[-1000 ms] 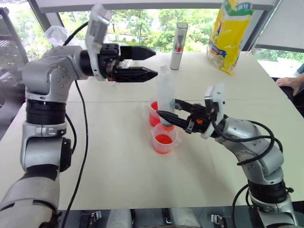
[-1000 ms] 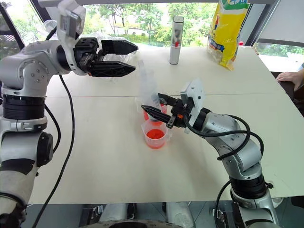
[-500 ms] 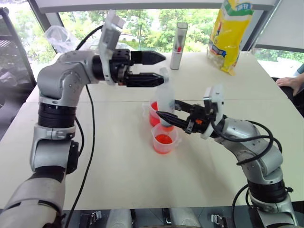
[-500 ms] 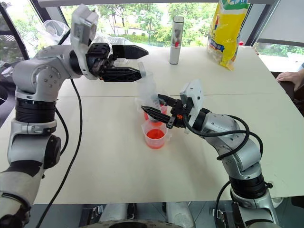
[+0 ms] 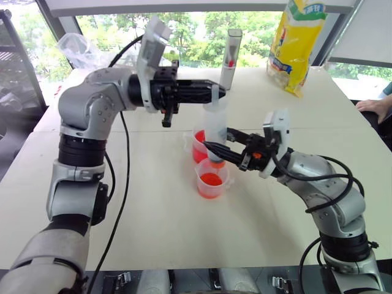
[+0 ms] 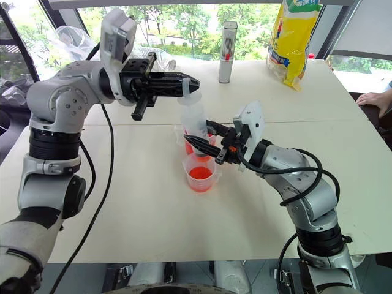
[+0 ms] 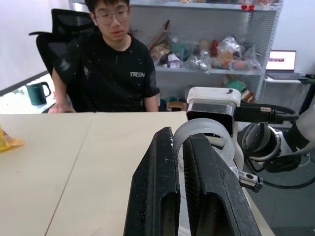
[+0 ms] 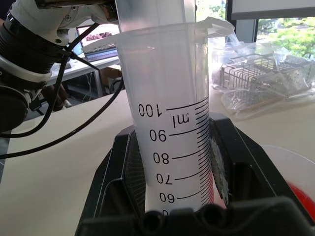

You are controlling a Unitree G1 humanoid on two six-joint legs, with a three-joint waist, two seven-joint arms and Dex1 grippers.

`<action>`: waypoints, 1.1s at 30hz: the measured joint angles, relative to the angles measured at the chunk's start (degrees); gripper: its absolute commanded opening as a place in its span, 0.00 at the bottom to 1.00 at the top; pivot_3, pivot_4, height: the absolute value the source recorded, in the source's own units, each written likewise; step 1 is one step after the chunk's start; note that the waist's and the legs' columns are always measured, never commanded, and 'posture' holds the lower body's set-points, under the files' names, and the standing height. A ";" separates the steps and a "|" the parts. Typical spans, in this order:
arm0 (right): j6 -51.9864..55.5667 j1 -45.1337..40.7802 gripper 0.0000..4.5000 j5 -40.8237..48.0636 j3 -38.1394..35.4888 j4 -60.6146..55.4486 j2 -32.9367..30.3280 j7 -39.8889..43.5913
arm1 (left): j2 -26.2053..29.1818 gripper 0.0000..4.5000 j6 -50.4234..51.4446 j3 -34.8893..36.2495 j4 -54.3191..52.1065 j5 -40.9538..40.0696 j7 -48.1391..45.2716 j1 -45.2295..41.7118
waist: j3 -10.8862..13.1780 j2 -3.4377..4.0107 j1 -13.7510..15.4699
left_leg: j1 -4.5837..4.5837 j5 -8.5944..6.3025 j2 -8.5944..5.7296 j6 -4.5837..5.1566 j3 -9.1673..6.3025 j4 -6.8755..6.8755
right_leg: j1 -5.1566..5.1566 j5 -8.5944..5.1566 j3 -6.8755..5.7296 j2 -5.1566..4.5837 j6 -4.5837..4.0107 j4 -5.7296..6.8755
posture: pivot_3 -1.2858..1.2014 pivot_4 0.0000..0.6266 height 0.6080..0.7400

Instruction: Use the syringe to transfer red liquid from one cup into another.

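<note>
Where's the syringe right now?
Mid-table in the left eye view: the syringe stands upright over the cups, barrel held by the right gripper, top by the left gripper.

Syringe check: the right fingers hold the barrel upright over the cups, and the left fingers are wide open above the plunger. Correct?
Not quite. The left fingers are closed on the plunger top of the syringe, as the left eye view shows. The right fingers do hold the barrel upright.
</note>
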 measured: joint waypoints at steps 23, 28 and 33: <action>5.25 -2.44 0.31 4.95 -1.44 0.00 0.23 -1.70 | -1.15 0.01 -0.87 -0.99 -0.32 2.21 -0.65 0.66 | 0.00 0.00 0.04 | -0.01 0.00 0.00 0.00 -0.01 0.00 | 0.00 0.00 0.00 -0.01 0.00 0.00 | 0.52 0.24 1.00; 6.46 -3.48 0.31 6.16 -2.05 0.00 -0.02 -1.70 | -1.47 0.01 -0.89 -1.03 -0.41 2.30 -0.64 0.92 | 0.00 0.00 0.03 | -0.01 0.00 0.00 0.00 -0.01 0.00 | 0.00 0.00 0.00 0.00 0.00 -0.01 | 0.52 0.24 1.00; 7.68 -3.50 0.31 6.94 -2.05 0.00 -0.29 -1.68 | -1.56 0.01 -0.90 -1.03 -1.10 2.32 -0.56 2.00 | 0.00 0.00 0.01 | -0.01 0.00 0.01 0.00 -0.01 0.00 | 0.00 0.00 0.00 -0.01 0.00 -0.01 | 0.52 0.24 1.00</action>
